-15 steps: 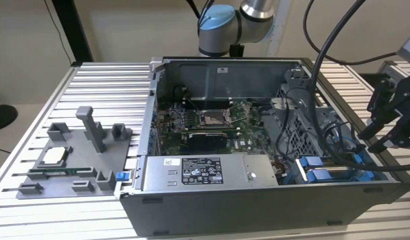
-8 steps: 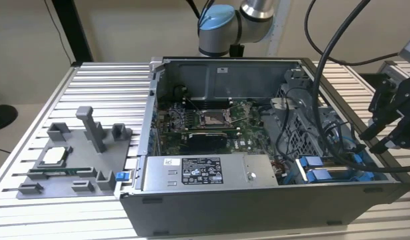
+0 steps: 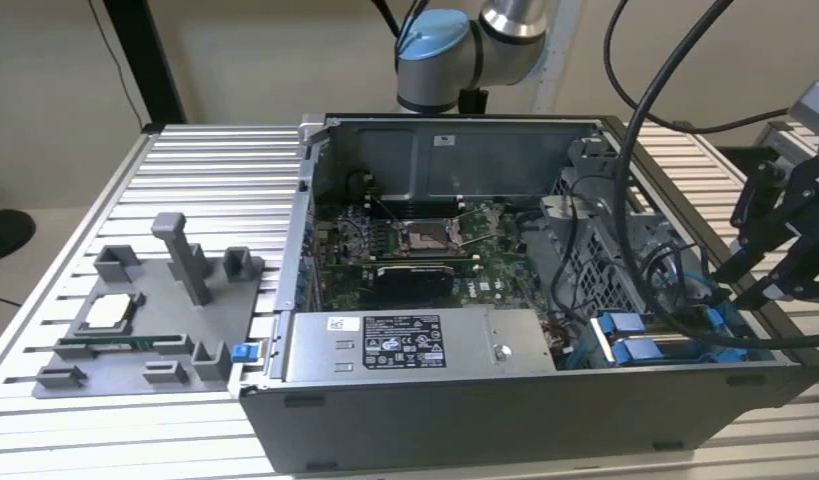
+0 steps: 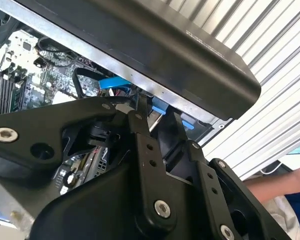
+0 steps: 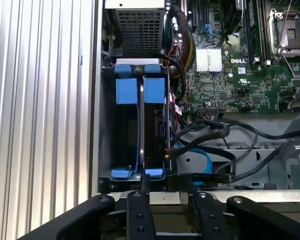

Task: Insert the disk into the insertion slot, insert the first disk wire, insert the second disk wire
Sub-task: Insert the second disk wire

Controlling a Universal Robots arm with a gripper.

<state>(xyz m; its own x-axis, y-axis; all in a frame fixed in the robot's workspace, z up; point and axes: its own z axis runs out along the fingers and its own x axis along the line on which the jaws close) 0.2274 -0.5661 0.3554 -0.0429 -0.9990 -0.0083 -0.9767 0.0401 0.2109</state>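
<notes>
Disk (image 5: 154, 92) stands on edge in the insertion slot (image 5: 106, 130), as we see in the first wrist view, with its blue carrier beside a second blue clip (image 5: 127, 91). Our gripper (image 5: 164, 181) hovers at the slot's end, fingers parted and holding nothing, with black cables (image 5: 210, 134) just beside.

We've got a ribbed metal table (image 3: 209, 170), slats running side to side in the exterior view. Directly on it sits an open grey computer case (image 3: 516, 425) toward the exterior view's right. A grey holder tray (image 3: 169, 325) lies just beside the case on that view's left.
</notes>
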